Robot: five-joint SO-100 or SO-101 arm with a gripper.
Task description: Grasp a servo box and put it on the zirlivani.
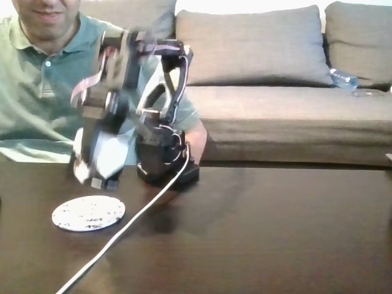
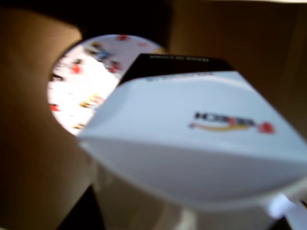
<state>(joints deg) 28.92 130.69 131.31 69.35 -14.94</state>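
In the fixed view my gripper (image 1: 98,174) hangs blurred above the dark table at the left, shut on the servo box (image 1: 111,153), a white shape held just above and behind the zirlivani (image 1: 89,213). The zirlivani is a flat round white speckled disc lying on the table. The wrist view shows the servo box (image 2: 201,139) close up and tilted, with a white face bearing a small logo and a black edge at its top. Beyond it, at the upper left, lies the zirlivani (image 2: 86,81), partly covered by the box. My fingers are mostly hidden by the box.
The arm's black base (image 1: 166,165) stands behind the disc's right side, and a white cable (image 1: 122,229) runs from it to the table's front edge. A person in a green polo (image 1: 37,92) sits behind the table at the left. A grey sofa (image 1: 275,116) with a bottle (image 1: 344,79) stands behind.
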